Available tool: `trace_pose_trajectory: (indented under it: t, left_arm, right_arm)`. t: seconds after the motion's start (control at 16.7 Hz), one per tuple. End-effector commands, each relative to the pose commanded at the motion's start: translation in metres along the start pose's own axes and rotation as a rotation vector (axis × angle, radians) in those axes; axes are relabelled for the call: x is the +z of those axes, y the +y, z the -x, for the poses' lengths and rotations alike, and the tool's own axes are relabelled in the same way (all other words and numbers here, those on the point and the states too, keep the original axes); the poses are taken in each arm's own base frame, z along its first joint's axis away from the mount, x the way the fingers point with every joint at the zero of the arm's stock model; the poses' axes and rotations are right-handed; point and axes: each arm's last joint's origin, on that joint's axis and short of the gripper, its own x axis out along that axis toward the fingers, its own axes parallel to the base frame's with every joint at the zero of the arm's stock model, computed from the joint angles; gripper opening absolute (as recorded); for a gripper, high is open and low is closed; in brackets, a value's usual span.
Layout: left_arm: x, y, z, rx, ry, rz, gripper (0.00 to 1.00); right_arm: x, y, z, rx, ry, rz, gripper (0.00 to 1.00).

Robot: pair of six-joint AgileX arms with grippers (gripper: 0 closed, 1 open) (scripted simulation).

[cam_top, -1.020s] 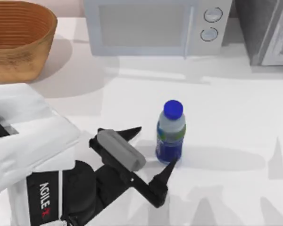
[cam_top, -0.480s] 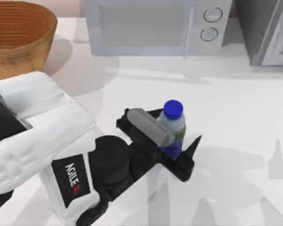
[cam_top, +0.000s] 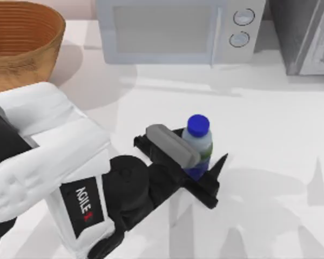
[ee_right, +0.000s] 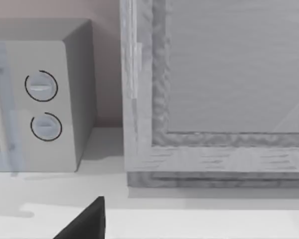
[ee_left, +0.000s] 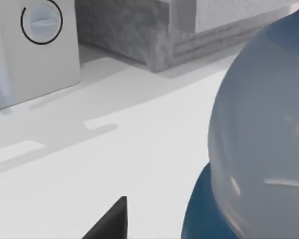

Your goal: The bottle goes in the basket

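We had left pincer (cam_top: 197, 164) open astride upright clear blue-capped plastic bottle (cam_top: 197, 145); round brown wicker basket (cam_top: 21, 43) far upper-left.

A rendered kitchen is showing here. A white microwave (cam_top: 175, 29) with two round dials (cam_top: 242, 27) is standing along the counter's (cam_top: 270, 124) far edge, a grey textured cabinet-like unit (cam_top: 305, 35) is sitting at the far right corner, and a wicker basket (cam_top: 21, 43) is resting at the far left corner.

Left hand (cam_top: 197, 162) has apparently closed in around the bottle (cam_top: 197, 144).
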Motion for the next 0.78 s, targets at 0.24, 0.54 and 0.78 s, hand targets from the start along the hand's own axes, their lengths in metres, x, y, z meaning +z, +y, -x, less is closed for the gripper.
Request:
trace_pose_trajectory:
  t: [0.24,0.54,0.78]
  left_arm:
    - [0.0,0.0,0.0,0.0,0.0,0.0,0.4]
    - [0.0,0.0,0.0,0.0,0.0,0.0,0.02]
    - [0.0,0.0,0.0,0.0,0.0,0.0,0.0]
  right_arm:
    - [0.0,0.0,0.0,0.0,0.0,0.0,1.0]
    - [0.0,0.0,0.0,0.0,0.0,0.0,1.0]
    - [0.0,0.0,0.0,0.0,0.0,0.0,1.0]
